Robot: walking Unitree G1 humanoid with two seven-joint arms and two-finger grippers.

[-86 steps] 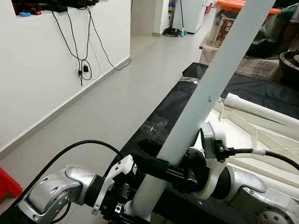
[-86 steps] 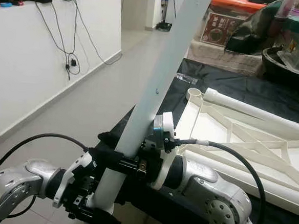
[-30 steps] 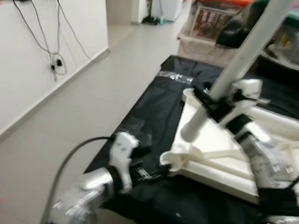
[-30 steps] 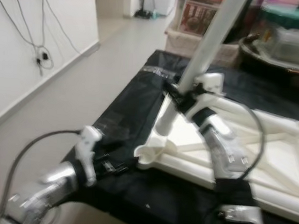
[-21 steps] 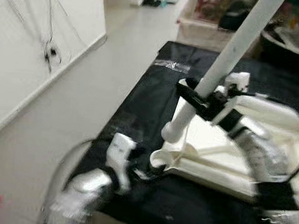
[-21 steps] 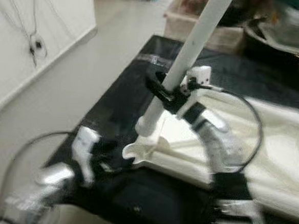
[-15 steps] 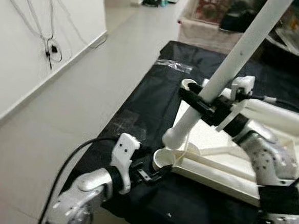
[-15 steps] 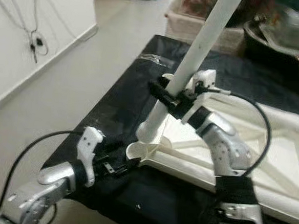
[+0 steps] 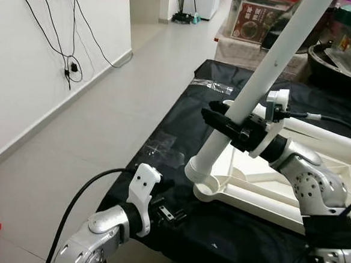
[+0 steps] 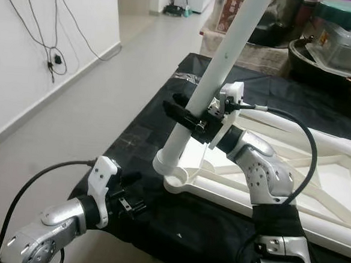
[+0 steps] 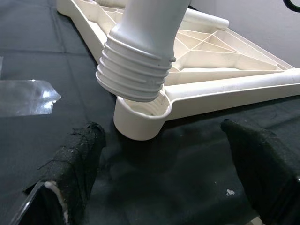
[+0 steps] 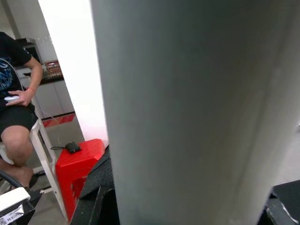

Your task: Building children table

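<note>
The room is bright with soft, even light, and both eye views look sharp. Up close, the white table leg [image 12: 187, 112] is a blurry grey wall. The black cloth [image 11: 42, 56] stays dark, with small shiny spots

A white ribbed-ended table leg [image 9: 260, 83] and cream tabletop frame [image 9: 261, 195] are showing bright against the black cloth-covered worktop [image 9: 181, 129], while the silver arms are ending in black end effectors and a red stool [image 12: 79, 161] is glowing by the white wall.
</note>
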